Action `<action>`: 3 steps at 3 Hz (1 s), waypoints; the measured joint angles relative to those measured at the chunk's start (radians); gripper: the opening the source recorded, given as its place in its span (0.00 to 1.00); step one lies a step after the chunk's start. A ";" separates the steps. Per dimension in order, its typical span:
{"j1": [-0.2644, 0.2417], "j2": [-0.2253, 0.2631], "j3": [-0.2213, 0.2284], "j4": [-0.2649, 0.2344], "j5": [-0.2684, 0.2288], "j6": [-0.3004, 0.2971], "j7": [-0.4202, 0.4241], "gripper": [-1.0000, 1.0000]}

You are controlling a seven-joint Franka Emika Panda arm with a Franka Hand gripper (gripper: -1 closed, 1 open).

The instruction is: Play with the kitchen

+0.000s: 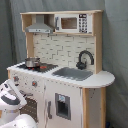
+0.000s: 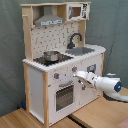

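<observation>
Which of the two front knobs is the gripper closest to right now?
In the second exterior view, the gripper sits just below the knob nearer the sink; the other knob, under the pot, is farther off.
</observation>
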 joint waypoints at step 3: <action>0.014 -0.019 0.080 -0.005 0.032 0.009 0.324 1.00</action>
